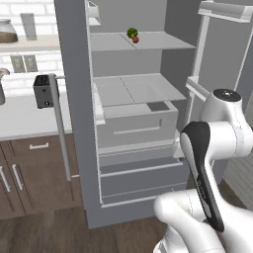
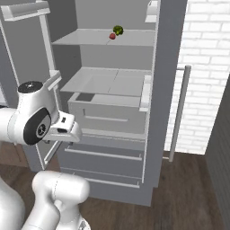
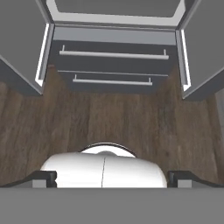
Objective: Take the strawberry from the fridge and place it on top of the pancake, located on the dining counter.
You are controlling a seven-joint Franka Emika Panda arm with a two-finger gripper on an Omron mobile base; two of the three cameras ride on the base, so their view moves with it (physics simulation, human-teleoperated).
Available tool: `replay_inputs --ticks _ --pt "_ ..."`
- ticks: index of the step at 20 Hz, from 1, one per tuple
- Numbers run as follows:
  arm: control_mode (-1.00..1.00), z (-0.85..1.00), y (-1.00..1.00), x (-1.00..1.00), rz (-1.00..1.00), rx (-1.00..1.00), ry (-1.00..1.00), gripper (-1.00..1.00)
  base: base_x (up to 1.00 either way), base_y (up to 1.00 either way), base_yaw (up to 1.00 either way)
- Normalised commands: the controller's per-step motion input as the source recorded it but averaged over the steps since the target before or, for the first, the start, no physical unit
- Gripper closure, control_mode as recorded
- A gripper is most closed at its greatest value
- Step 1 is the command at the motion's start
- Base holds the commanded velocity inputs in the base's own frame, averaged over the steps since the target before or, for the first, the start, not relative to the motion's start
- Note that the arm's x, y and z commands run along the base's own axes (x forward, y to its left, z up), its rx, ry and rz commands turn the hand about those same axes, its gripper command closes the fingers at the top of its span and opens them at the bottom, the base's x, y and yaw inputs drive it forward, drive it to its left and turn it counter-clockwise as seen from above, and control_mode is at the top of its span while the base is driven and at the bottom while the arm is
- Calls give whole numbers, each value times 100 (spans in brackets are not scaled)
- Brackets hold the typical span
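Fridge (image 1: 79,123) stands with both doors swung wide. Upper shelf (image 1: 148,42) carries two items: the strawberry (image 1: 136,39), small and red, touching or just beside a lumpy green vegetable (image 1: 131,32) behind it. From the right base view the same pair sits toward the back of that shelf, the strawberry (image 2: 112,36) to the left of the green vegetable (image 2: 118,30). Middle shelf (image 1: 133,89) is bare. Below it is a pale crisper drawer (image 1: 138,123), contents not visible, then two lower drawers (image 3: 113,61) with long silver handles, both shut.

Gripper (image 3: 112,177): the two dark finger tips sit at the far left and far right of the hand view's bottom, jaws spread as wide as they go, nothing between them and nothing touched.

Arm is folded, elbow raised, in front of the lower fridge. The hand points down at the wood floor (image 3: 109,118) and the lower drawers, well below the strawberry's shelf.

Left of the fridge is a white counter (image 1: 24,116) with a dark toaster (image 1: 45,91) over brown cabinets (image 1: 34,173).
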Motion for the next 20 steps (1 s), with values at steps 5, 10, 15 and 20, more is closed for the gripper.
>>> replay_inputs --ticks 5,10,15,20 --pt "-100 0 0 7 0 0 0 -100 0 0 0" --pt "100 0 0 15 2 0 0 -100 41 -6 5" --pt "100 0 0 0 0 0 0 -100 82 -6 5" --pt "100 0 0 0 0 0 0 -100 59 -9 2"
